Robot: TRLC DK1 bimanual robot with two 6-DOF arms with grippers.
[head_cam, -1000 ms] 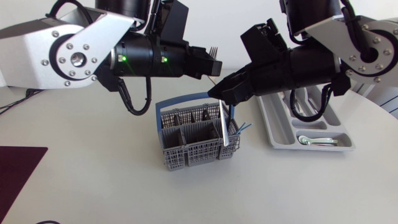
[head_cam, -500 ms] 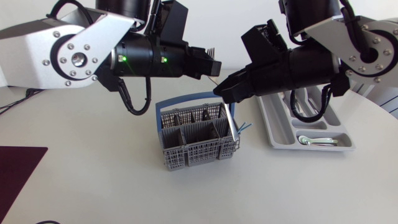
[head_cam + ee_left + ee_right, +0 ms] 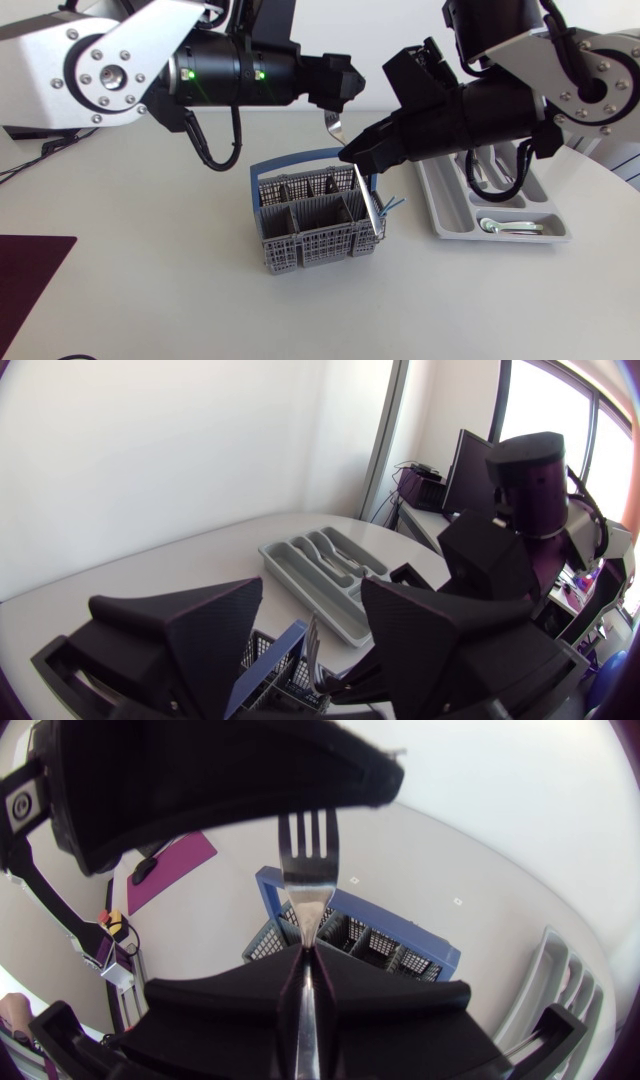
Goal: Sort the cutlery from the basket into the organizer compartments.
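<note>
Left arm [image 3: 120,75] fills the upper left. Left gripper [image 3: 343,82] is spread wide and holds nothing, moving above the basket.

Right arm [image 3: 560,85] fills the upper right. Right gripper [image 3: 354,153] is pinched tight on the fork [image 3: 333,123] at its neck. Tines point up near top centre; the handle hangs down across the basket's right end, and I can't tell if its tip is clear.

Organizer [image 3: 440,205] sits right of centre, basket [image 3: 300,235] at centre, and a spoon [image 3: 505,227] in the organizer's near compartment.

Fork looks like steel: stiff, light, slick. A neck pinch may let it pivot; gripping the flat mid-handle is probably safer.
</note>
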